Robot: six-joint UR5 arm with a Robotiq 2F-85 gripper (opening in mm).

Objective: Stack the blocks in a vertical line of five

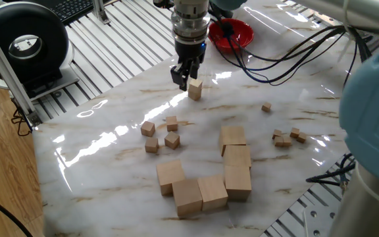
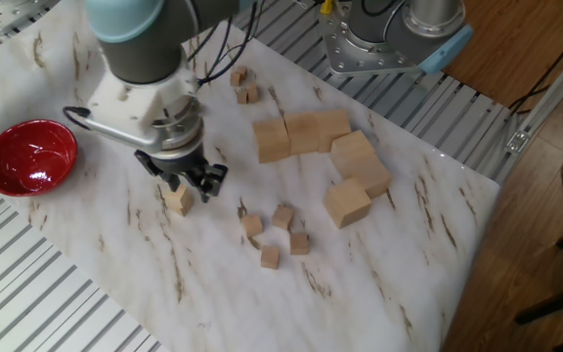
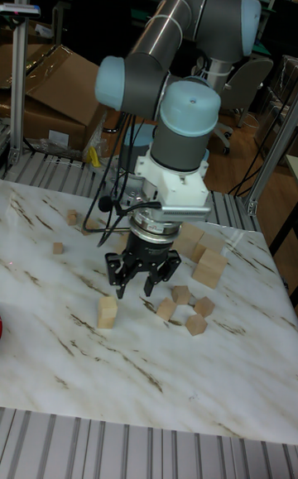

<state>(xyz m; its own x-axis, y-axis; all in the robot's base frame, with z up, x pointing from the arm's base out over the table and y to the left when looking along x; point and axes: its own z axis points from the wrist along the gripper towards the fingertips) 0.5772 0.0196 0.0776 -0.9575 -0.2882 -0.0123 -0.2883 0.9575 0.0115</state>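
Observation:
A stack of two blocks stands alone on the marble table, at the far side in one fixed view. My gripper [image 1: 183, 77] [image 2: 194, 183] [image 3: 143, 283] hangs just beside it and slightly above, open with nothing between its fingers. Several more blocks [image 1: 172, 139] [image 2: 282, 217] [image 3: 180, 294] lie in a loose cluster on the table, a short way from the stack, none stacked.
Several large wooden cubes [image 1: 237, 158] [image 2: 303, 134] sit grouped together. Tiny cubes [image 1: 282, 139] [image 2: 247, 94] lie scattered near one table edge. A red bowl [image 1: 233, 33] [image 2: 27, 156] rests at a corner. Cables trail over the table [image 1: 97, 145] behind the arm.

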